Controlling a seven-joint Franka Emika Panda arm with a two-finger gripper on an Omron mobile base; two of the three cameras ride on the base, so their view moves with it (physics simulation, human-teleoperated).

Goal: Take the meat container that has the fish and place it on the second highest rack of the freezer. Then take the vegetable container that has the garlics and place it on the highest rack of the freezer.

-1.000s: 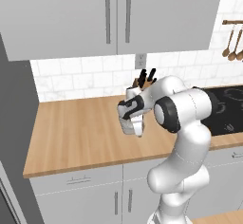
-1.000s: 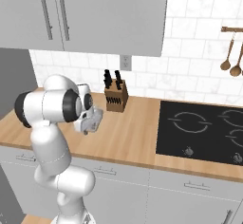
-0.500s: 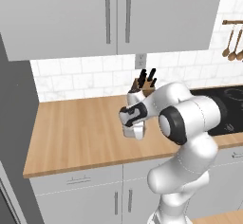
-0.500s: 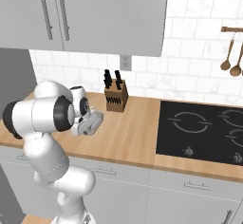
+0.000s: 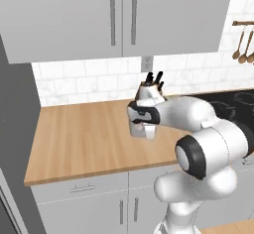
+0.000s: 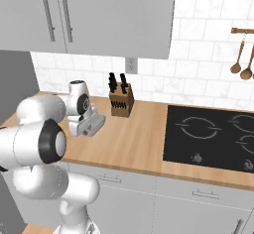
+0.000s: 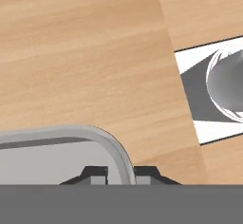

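End effector [image 7: 119, 174]: jaws narrow, pinched on the rounded corner rim of a grey container [image 7: 57, 154], one fingertip [image 7: 97, 175] inside the rim, the other outside. Container contents: cannot tell. Held above the wooden table [image 5: 84, 134], toward its middle. Knife block [image 6: 121, 101]: at the table's back edge. Hob [image 6: 211, 139]: right end.

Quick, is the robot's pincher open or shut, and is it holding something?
Gripper: shut, its two dark tips pinching the rim of a pale grey, round-cornered tray above the wooden counter.
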